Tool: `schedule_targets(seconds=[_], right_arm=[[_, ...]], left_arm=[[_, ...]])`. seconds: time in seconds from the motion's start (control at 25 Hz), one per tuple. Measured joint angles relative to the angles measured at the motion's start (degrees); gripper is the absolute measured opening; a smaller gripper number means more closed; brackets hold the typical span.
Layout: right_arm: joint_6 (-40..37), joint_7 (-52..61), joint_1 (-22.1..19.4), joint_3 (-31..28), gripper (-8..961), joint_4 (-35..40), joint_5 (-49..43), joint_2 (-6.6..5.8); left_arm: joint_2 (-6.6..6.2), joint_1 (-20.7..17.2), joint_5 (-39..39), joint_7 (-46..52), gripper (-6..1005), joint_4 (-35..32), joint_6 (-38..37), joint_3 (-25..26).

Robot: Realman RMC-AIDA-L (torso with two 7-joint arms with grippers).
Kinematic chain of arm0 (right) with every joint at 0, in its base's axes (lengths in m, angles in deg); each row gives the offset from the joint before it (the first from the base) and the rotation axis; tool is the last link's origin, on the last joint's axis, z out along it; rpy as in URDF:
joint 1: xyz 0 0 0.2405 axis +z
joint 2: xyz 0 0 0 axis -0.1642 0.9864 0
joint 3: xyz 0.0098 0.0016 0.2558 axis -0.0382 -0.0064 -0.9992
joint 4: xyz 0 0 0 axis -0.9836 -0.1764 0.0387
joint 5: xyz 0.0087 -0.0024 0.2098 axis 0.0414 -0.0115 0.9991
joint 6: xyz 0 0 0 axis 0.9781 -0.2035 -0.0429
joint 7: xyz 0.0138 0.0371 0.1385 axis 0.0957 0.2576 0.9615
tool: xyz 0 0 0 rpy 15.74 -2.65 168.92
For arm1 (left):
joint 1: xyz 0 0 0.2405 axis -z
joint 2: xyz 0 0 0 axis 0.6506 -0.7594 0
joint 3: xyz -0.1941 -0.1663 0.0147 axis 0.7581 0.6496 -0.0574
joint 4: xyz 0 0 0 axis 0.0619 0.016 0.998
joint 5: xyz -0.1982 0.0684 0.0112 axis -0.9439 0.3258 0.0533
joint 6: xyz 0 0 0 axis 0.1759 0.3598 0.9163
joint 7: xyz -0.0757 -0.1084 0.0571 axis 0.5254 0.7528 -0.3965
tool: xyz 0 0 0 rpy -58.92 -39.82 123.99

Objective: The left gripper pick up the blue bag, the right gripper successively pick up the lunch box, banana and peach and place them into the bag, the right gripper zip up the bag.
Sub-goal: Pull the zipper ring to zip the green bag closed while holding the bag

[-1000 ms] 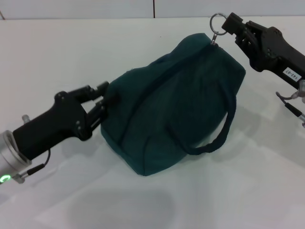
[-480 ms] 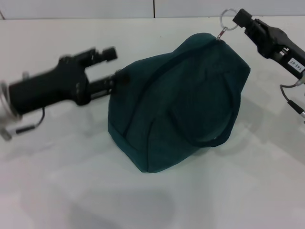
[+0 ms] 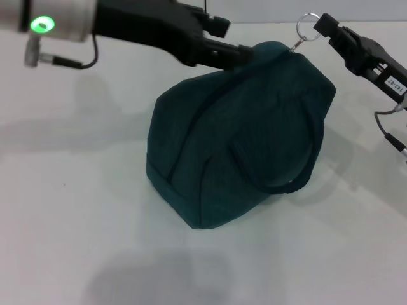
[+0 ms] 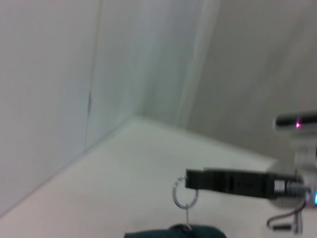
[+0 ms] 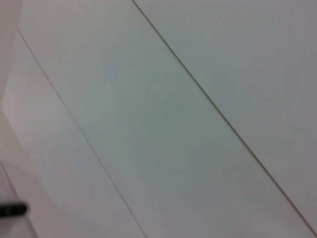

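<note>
Teal-green fabric bulges on the white table point(image 3: 70, 210) as the blue bag point(image 3: 235, 140) sits zipped, its seam running along the top and one loop handle point(image 3: 273, 168) draped down its near side. What it holds cannot be seen through the closed cloth.

At the bag's far right corner the ring zip pull point(image 3: 308, 23) stands up from the seam, and the right gripper point(image 3: 320, 25) meets it there with its fingertips pinched on the ring; the left wrist view shows the same ring point(image 4: 184, 192) hanging at the tip of that black claw point(image 4: 190, 179) above a sliver of bag point(image 4: 176, 232).

Over the bag's far left shoulder the left gripper point(image 3: 234, 46) reaches in from above, one finger raised clear and the other lying along the fabric; it does not pinch the cloth.

Bare tabletop spreads in front of the bag and to its left, while the wall point(image 3: 254, 9) lies just behind it. Pale wall panels point(image 5: 163, 119) fill most of the right wrist view.
</note>
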Motion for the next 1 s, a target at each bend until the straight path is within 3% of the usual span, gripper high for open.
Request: schedule_targets(seconds=[0.12, 0.28, 0.72, 0.96, 1.0], right_arm=[[0.05, 0.01, 0.17, -0.01, 6, 0.0, 0.0, 0.0], [0.09, 0.03, 0.25, 0.11, 6, 0.0, 0.0, 0.0], [0.17, 0.08, 0.38, 0.32, 6, 0.0, -0.01, 0.0], [0.17, 0.14, 0.43, 0.37, 6, -0.02, -0.01, 0.0], [0.17, 0.14, 0.43, 0.38, 6, -0.03, -0.01, 0.0]], left_arm=[[0.12, 2.38, 7.92, 10.53, 698, -7.62, -0.02, -6.65], [0.27, 4.33, 12.07, 15.73, 692, -9.54, 0.0, -11.78], [0.48, 3.8, 20.17, 17.42, 674, -9.58, 2.58, -16.69], [0.47, 1.95, 20.68, 15.77, 665, -10.39, 3.91, -18.02], [0.47, 1.56, 20.61, 15.38, 625, -10.57, 4.35, -18.14]])
